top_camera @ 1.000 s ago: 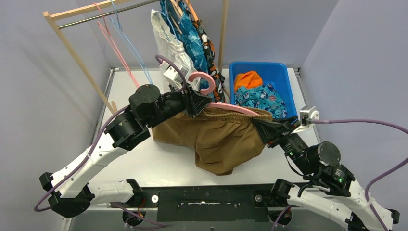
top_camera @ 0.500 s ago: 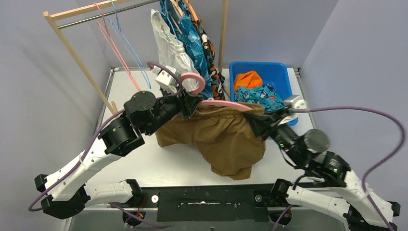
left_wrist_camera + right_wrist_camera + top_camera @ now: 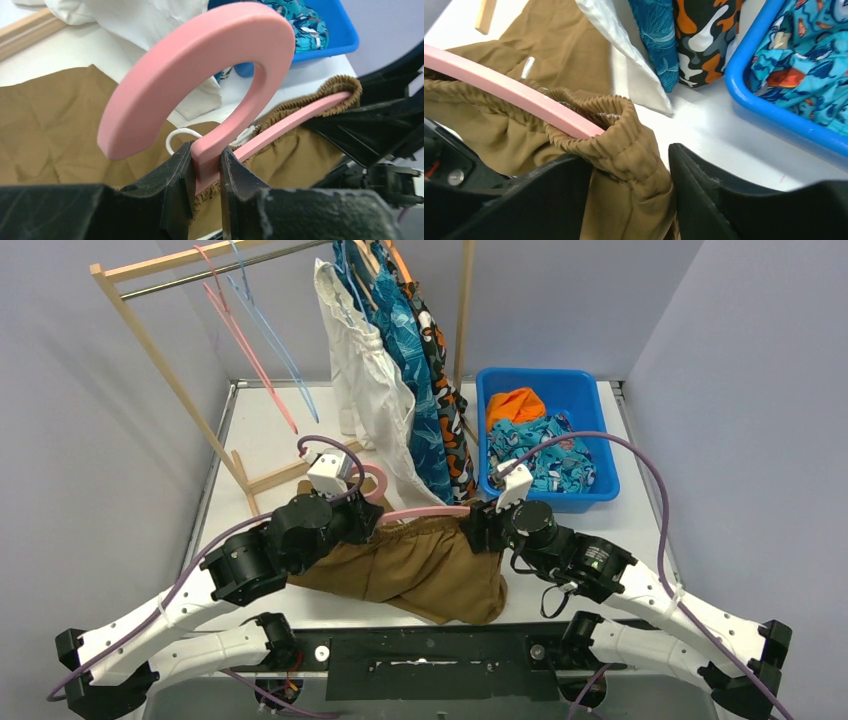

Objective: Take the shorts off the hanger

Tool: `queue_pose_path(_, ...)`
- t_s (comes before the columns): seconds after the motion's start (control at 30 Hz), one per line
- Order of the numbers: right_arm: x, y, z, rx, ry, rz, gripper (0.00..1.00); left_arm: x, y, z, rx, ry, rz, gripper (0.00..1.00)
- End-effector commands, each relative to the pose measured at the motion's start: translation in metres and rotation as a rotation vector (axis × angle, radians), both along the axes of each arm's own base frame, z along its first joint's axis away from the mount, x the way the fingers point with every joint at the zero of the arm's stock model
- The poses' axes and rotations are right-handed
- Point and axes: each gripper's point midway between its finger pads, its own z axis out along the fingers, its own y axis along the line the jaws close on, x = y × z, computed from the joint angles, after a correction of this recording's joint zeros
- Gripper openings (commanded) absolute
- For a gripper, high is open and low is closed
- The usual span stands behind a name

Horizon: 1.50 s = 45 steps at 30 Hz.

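Note:
Brown shorts [image 3: 420, 575] hang over the table, their elastic waistband still over the pink hanger [image 3: 425, 512]. My left gripper [image 3: 372, 518] is shut on the hanger's neck [image 3: 207, 150] just under the hook [image 3: 200, 65]. My right gripper [image 3: 478, 530] is at the hanger's right end. Its jaws stand open around the bunched waistband corner [image 3: 624, 135], with a gap beside the right finger [image 3: 704, 185]. The hanger's tip [image 3: 514, 95] is tucked inside that waistband.
White [image 3: 370, 370], blue patterned [image 3: 415, 360] and camouflage shorts [image 3: 445, 390] hang from the wooden rack [image 3: 160, 360], close behind the grippers. Empty pink [image 3: 240, 340] and blue [image 3: 275, 340] hangers hang on its left. A blue bin [image 3: 600, 420] at back right holds orange [image 3: 515, 405] and teal shorts [image 3: 550, 455].
Both arms came down and toward the near edge, bringing the hanger and brown shorts closer to the table. The right gripper's jaws have spread apart off the waistband.

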Motion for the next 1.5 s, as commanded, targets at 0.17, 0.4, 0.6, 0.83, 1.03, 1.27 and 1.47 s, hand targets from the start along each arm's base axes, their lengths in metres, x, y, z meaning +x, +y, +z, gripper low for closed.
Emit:
queue_pose_path(0.17, 0.001, 0.009, 0.049, 0.127, -0.060, 0.026, 0.73, -0.004, -0.002, 0.010, -0.142, 0.009, 0.043, 0.00)
queue_pose_path(0.4, 0.014, -0.005, 0.053, 0.126, -0.086, -0.090, 0.76, -0.009, 0.001, 0.011, -0.147, 0.017, 0.027, 0.00)
queue_pose_path(0.6, 0.010, 0.019, 0.055, 0.166, -0.051, -0.002, 0.53, -0.013, -0.006, 0.006, -0.120, 0.045, -0.011, 0.00)
queue_pose_path(0.83, 0.018, 0.014, 0.058, 0.163, -0.055, -0.063, 0.02, -0.012, 0.000, 0.008, -0.126, 0.047, 0.020, 0.00)
queue_pose_path(1.03, 0.030, -0.025, 0.045, 0.080, -0.060, -0.263, 0.00, -0.009, 0.022, 0.009, -0.145, 0.043, 0.120, 0.00)
queue_pose_path(1.27, 0.041, -0.067, 0.015, 0.044, 0.014, -0.447, 0.00, -0.012, 0.036, 0.015, -0.186, 0.021, 0.147, 0.00)
queue_pose_path(1.47, 0.041, -0.039, 0.007, 0.104, 0.066, -0.296, 0.07, -0.014, 0.035, 0.012, -0.191, 0.029, 0.140, 0.00)
